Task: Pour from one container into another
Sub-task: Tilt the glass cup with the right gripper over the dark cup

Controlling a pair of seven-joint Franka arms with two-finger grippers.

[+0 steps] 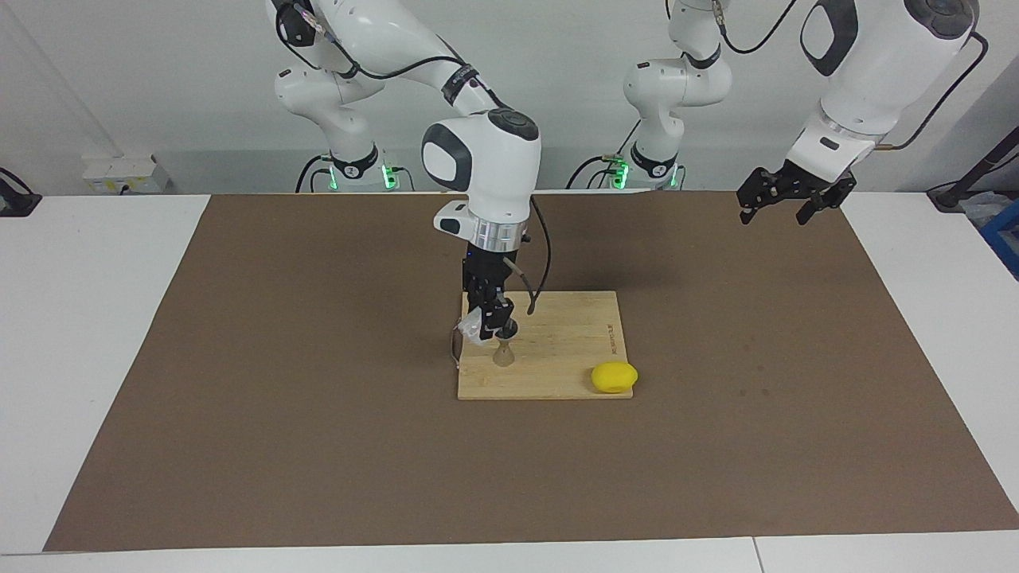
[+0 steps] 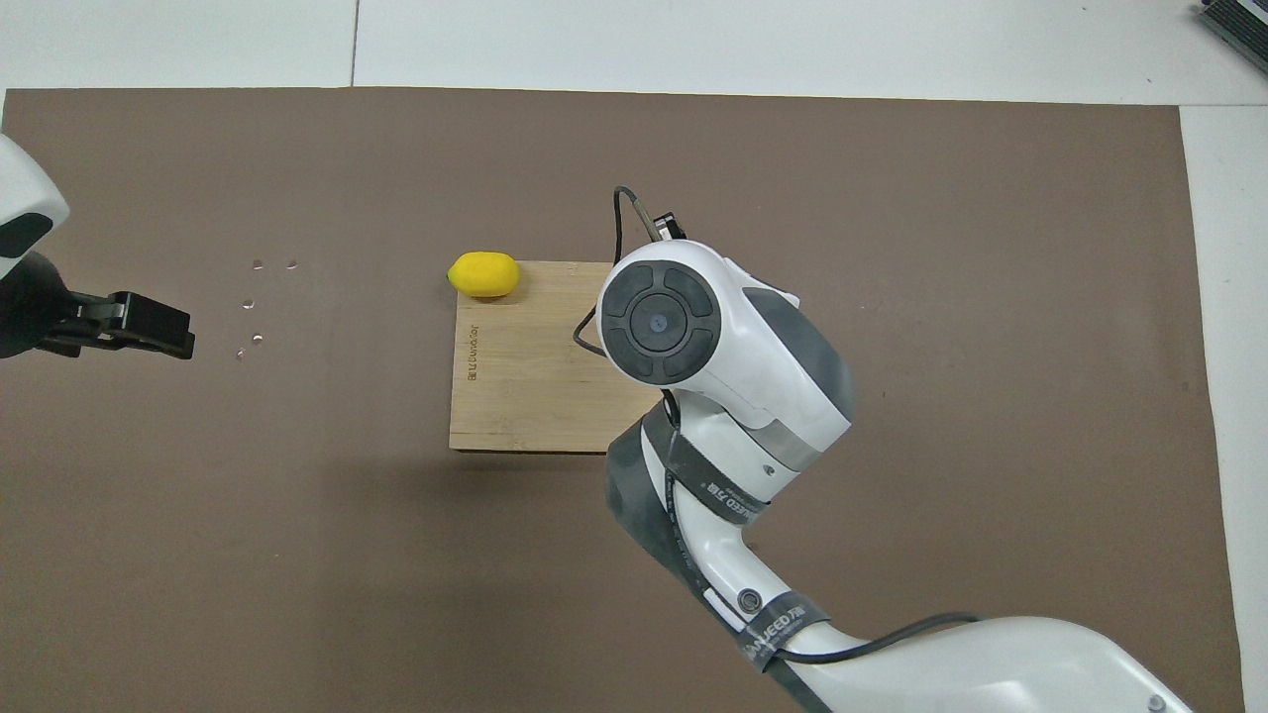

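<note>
My right gripper (image 1: 491, 325) hangs over the wooden cutting board (image 1: 561, 344) and is shut on the clear cup (image 1: 474, 327), which is tilted on its side. The small metal jigger (image 1: 503, 356) stands upright on the board just below the cup. In the overhead view the right arm's wrist (image 2: 659, 322) hides the cup, the jigger and the gripper. My left gripper (image 1: 784, 200) waits open and empty in the air over the mat at the left arm's end of the table; it also shows in the overhead view (image 2: 149, 327).
A yellow lemon (image 1: 614, 377) lies at the board's corner farthest from the robots, toward the left arm's end; it also shows in the overhead view (image 2: 483, 274). The board (image 2: 525, 376) lies on a brown mat (image 1: 318, 358). Several small shiny spots (image 2: 256, 302) dot the mat.
</note>
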